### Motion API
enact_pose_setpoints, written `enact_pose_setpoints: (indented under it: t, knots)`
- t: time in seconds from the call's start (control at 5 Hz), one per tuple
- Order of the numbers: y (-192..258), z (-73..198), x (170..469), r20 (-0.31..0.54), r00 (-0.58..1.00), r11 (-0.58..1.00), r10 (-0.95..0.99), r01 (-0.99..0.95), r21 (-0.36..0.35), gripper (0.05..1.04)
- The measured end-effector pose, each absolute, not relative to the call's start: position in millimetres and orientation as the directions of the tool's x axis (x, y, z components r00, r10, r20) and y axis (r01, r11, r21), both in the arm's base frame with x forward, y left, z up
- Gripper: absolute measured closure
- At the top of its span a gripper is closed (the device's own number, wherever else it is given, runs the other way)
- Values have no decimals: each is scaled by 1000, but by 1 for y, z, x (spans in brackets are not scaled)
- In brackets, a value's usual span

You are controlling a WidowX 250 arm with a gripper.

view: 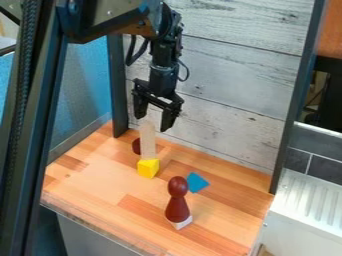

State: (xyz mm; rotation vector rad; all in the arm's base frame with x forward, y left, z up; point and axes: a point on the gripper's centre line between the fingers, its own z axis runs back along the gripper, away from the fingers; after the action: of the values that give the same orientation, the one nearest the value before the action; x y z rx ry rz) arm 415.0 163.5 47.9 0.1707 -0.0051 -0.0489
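Centre: pale beige oblong block (147,141), yellow block (148,168), blue triangular block (196,182). Lower centre: glossy dark-red pawn-shaped piece (177,206). The wooden tabletop (103,182) is patched orange-brown; upper right, whitish plank wall (234,70) streaked grey.

- No readable text, labels, brands, numbers or signs.
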Motion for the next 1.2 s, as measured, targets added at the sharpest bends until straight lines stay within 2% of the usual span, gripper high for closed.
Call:
enact_pose_setpoints:
  t: [0.4, 0.6, 0.8, 1.0, 1.2]
  knots:
    - [162, 32, 406, -28, 997, 983, -70, 74, 170, 83]
    - [161, 29, 403, -42, 996, 983, -78, 84, 163, 138]
    - [161, 27, 401, -43, 996, 983, -82, 88, 161, 416]
    - [160, 27, 401, -47, 996, 984, -80, 87, 154, 624]
    - [159, 27, 400, -44, 995, 986, -85, 90, 137, 624]
